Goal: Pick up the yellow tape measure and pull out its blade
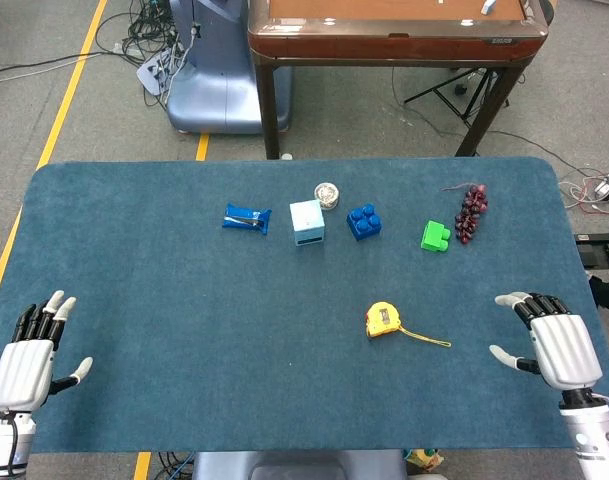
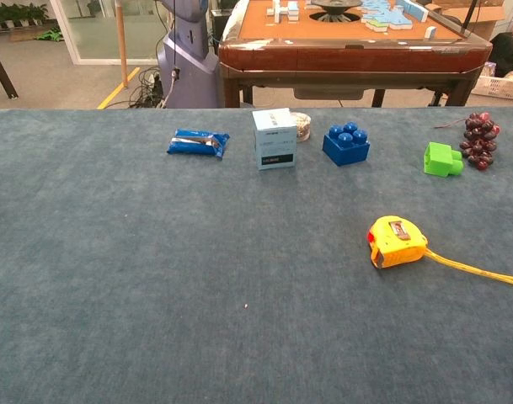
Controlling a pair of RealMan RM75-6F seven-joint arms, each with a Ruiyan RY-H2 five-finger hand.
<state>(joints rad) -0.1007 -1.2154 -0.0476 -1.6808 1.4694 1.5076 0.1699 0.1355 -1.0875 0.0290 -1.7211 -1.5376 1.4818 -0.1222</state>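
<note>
Right hand (image 1: 556,345) open, empty, yellow tape measure (image 1: 382,320) nearby to its left, untouched

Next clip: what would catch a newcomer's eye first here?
The yellow tape measure lies alone on the blue table, near the right hand, a yellow strip trailing from it toward that side. Behind it runs a row of small things, from a blue packet to dark grapes. Both hands hover open at the near corners, the left hand far from everything.

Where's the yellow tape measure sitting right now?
The yellow tape measure lies on the table's right half in the head view, nearer the right hand, in front of the green block.
</note>
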